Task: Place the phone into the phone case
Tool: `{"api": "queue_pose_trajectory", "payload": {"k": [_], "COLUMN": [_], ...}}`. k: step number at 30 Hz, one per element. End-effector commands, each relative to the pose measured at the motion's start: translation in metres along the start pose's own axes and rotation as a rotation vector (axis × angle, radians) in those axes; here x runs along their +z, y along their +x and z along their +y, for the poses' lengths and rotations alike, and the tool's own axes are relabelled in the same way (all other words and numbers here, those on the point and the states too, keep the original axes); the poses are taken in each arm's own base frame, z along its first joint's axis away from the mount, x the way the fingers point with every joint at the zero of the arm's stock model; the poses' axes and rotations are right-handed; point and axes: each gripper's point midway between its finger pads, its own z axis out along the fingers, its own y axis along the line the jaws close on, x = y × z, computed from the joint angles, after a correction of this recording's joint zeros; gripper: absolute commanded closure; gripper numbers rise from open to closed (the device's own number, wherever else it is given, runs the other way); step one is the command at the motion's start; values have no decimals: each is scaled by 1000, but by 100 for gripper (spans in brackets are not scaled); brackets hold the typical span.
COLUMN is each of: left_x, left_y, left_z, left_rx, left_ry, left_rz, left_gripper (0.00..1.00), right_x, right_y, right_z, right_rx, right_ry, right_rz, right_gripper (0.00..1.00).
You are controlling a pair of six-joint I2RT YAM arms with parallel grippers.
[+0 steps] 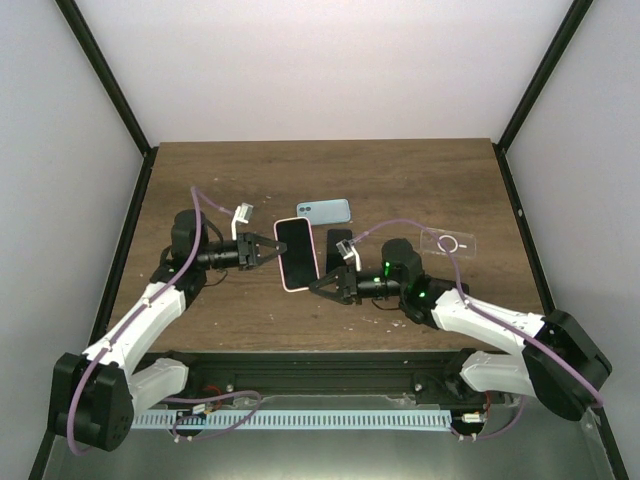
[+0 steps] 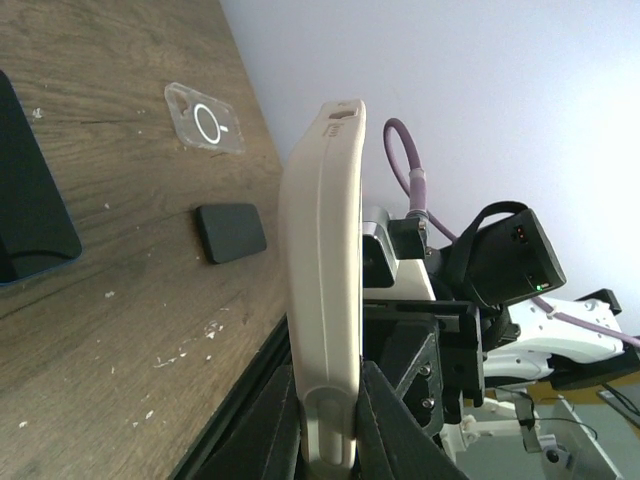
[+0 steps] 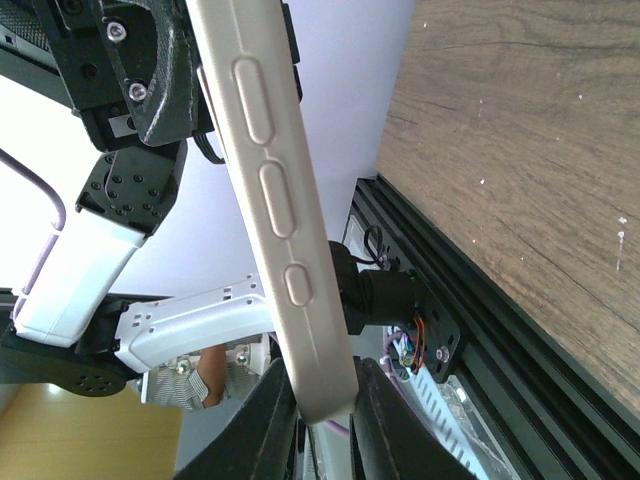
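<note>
White walls (image 1: 320, 60) and black corner posts enclose a dark wooden table (image 1: 220, 170), with both arms reaching in from the near edge. On the left, the left gripper (image 1: 272, 250) is clenched on the long left edge of the phone case (image 2: 322, 250). Its wrist view shows the pale cream shell edge-on, pinched at the bottom of the picture between the two dark fingers (image 2: 275, 430). The phone (image 1: 296, 250) sits inside that case with its black screen turned up toward the overhead camera and the pale rim showing all round it. The pair is held near the middle of the table, between the two arms. Just behind it a light blue device (image 1: 323, 211) lies flat on the wood, with camera lenses at its left end. The right gripper (image 1: 322, 285) meets the case at its near right corner. From its wrist camera the fingers (image 3: 285, 410) press on either side of the shell's edge, below a row of three moulded side buttons, so this pincer is also clamped on the case. Right of the phone a small black slab (image 1: 340, 240) rests on the table. Farther right, well apart from the rest, lies a clear case (image 1: 450, 243) with a white ring printed on it.
</note>
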Motion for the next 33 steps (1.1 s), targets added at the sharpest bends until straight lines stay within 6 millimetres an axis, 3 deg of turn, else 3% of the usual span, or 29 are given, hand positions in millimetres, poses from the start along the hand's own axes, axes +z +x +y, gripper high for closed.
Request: {"api": "queue_pose_trajectory", "payload": {"k": [1,3,8,10,13,18,26,31,33], "left_x": [-2,-2,-2,-2,-3,-4,-2,2,3], "left_y": [0,0,5,8,13,19,34,43,44], "left_z": [3,4,-1,2,-4,-19,-36,-38,-36], "left_rx": [47,43,46,44,42,59,67,71,68], "left_ry": [-40,-47,-23,-35,-4,53,126,136,127], "left_rz": [-7,-4,23,38,71,108,192,224,224], "left_gripper": [100,100,100,100,100,100,100,100,100], "right_x": [-4,-4,-4,-7,-12,-16,-7,-2,-2], "right_y": [-4,-5,-13,-16,-18,-31,-51,-56,-58], "right_z": [22,24,10,2,6,14,43,43,43], "right_rx": [-45,-47,-112,-138,-198,-269,-355,-345,-345], "right_ry": [-75,-79,34,101,128,182,155,153,155], "right_rz": [-21,-24,-55,-78,-96,-137,-139,-138,-154], "right_gripper": [99,99,61,51,43,39,33,39,48]}}
